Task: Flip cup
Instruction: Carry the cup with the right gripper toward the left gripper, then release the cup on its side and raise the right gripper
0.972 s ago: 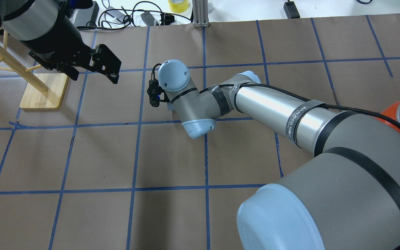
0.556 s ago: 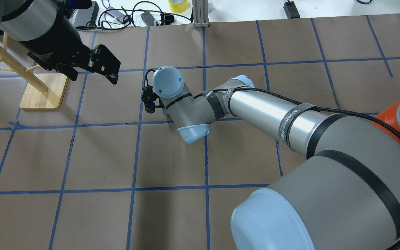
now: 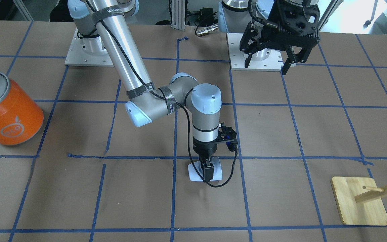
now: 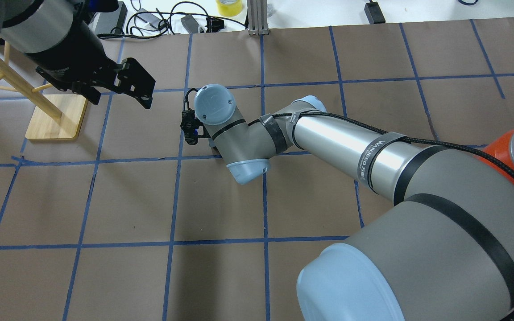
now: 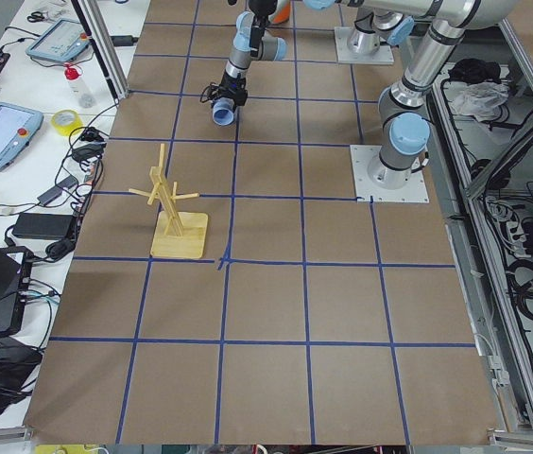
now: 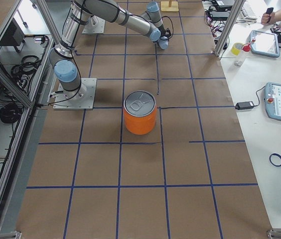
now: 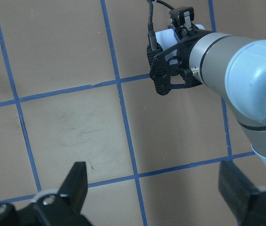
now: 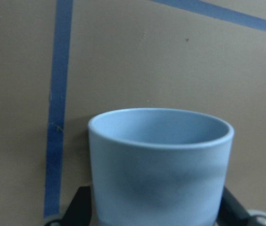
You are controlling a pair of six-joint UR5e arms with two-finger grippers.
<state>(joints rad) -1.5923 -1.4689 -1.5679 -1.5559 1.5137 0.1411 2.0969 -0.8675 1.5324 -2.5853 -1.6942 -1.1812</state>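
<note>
The cup (image 8: 159,169) was seen lying sideways on the table (image 3: 314,134), mouth pointed toward the right wrist camera. Over the last second the right gripper (image 3: 207,170) had been shifted slightly toward the robot's left, its fingers opening — cup probably being released. Its fingers (image 8: 78,209) were at the cup's walls near the base, one per side. The left gripper (image 3: 266,67) was held spread, well apart.

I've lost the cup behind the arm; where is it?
In the front-facing view the cup is mid-table, just below a blue tape line, between the fingers of the right gripper.
</note>
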